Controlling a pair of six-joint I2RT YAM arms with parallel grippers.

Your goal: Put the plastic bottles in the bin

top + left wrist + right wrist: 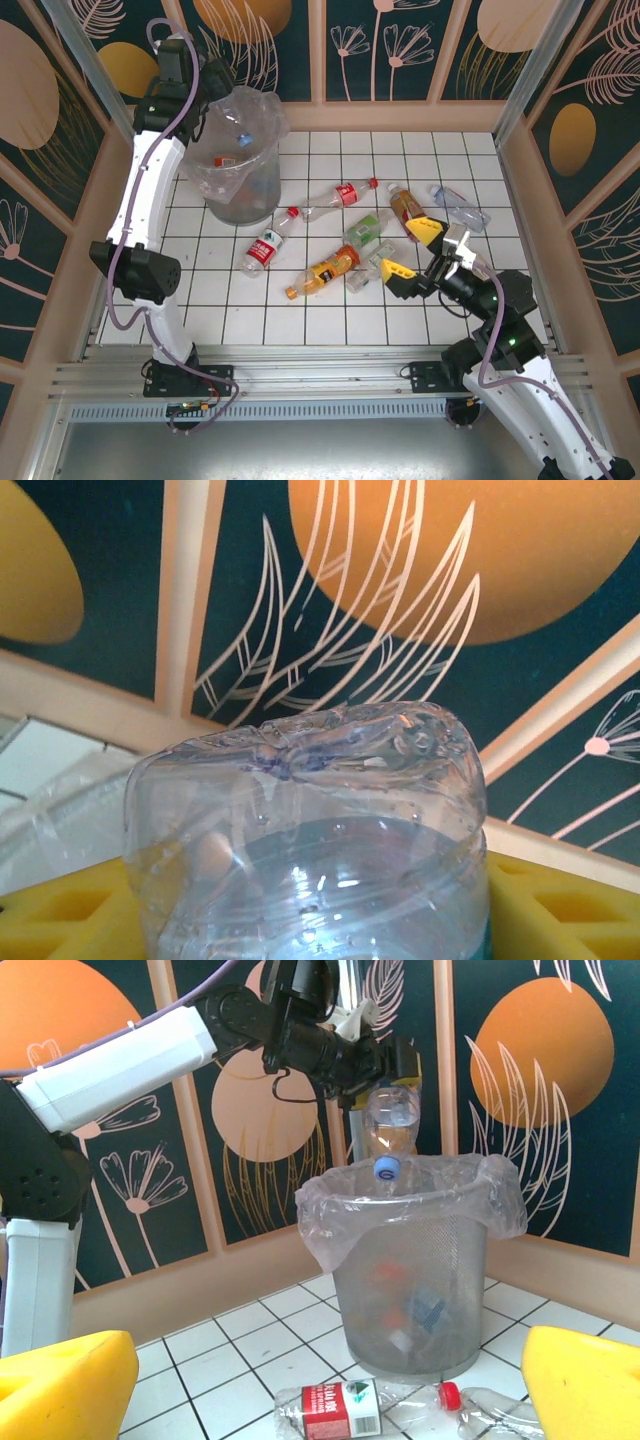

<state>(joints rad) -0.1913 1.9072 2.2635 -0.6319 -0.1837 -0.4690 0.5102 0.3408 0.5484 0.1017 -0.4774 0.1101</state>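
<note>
**Fig. Release over the bin.** The left end effector (390,1075) grasps a clear bottle (392,1125) near its base. The bottle hangs inverted, its blue cap at about rim level of the bin (400,1270), which stands near the far-left corner of the bench (300,320). Good practice is to centre the cap over the mouth, clear of the crinkled liner's folded edge, and only then let go (a drop onto the rim could bounce out). The bottle is transparent, dented at its base and apparently near-empty. The right end effector (412,250) hangs released toward the bench's right edge. A red-labelled bottle (265,248) lies mid-bench among others.
</note>
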